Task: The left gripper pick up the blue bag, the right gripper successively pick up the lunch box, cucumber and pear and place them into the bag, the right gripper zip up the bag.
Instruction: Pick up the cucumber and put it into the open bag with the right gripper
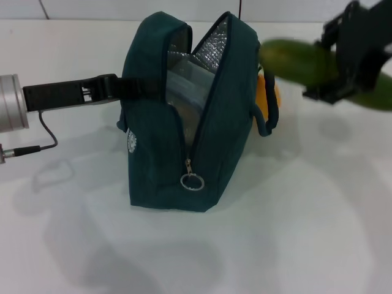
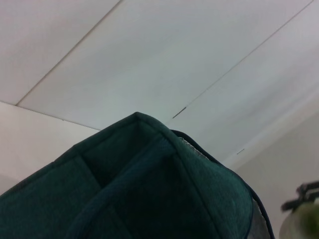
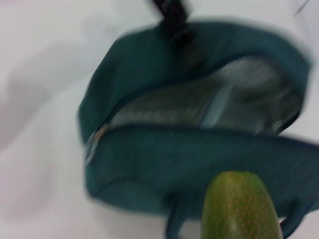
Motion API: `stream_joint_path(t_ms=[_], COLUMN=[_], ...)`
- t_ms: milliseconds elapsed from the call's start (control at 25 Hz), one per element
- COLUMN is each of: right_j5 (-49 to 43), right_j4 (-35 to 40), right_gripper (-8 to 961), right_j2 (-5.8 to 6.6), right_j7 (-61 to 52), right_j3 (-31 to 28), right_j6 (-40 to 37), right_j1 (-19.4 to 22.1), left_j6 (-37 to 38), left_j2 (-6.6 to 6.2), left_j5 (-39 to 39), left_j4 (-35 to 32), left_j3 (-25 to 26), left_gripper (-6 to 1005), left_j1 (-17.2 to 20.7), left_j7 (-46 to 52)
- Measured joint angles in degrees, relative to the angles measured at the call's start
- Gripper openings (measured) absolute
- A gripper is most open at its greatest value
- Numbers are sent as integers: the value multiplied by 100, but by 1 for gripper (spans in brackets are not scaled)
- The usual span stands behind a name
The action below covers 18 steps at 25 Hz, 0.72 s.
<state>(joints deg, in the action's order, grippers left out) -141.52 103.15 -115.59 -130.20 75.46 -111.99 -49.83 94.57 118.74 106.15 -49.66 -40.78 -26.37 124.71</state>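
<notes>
- The blue bag [image 1: 177, 116] stands upright on the white table [image 1: 318, 233], its zipper open and the silver lining [image 1: 211, 46] showing; the left gripper [image 1: 101, 89] grips its handle side from the robot's left, fingers closed on the fabric.
- The right gripper [image 1: 352, 52] hovers above and to the right of the bag, fingers clamped around the cucumber [image 1: 300, 61], which lies roughly level and points toward the opening.
- A clear lunch box [image 1: 184, 92] appears to sit inside the bag already; the orange-yellow pear [image 1: 272, 95] rests on the table just behind the bag's right side.
- Judged step: carrying the cucumber to the opening for release.
- To do it well, the cucumber should be centred over the gap seen in the right wrist view, aligned lengthwise with the zipper slit, then lowered past the rim before the fingers part.
- The left gripper should keep the mouth taut and steady so the flaps do not fold in.
- The risk is the cucumber catching the near flap and rolling off outside.
</notes>
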Motion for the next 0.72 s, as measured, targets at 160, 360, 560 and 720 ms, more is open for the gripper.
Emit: stream_joint_path(t_ms=[160, 360, 560, 720], right_j5=[648, 1617, 3022, 4114], right_j4=[417, 392, -534, -1656], right_gripper=[665, 668, 670, 671], right_j2=[-7, -20, -27, -32], right_j7=[155, 594, 1397, 2166], right_j3=[-574, -969, -1056, -916], right_j6=[653, 1556, 2180, 2539], right_j1=[372, 860, 1151, 1226], left_j6=[0, 0, 0, 1], left_j2=[9, 30, 38, 40], left_j5=[-7, -36, -79, -89], left_j4=[0, 0, 0, 7], left_j3=[0, 0, -5, -17], left_gripper=[42, 42, 42, 42], left_j1=[0, 0, -20, -48], left_j7=[-10, -10, 0, -1])
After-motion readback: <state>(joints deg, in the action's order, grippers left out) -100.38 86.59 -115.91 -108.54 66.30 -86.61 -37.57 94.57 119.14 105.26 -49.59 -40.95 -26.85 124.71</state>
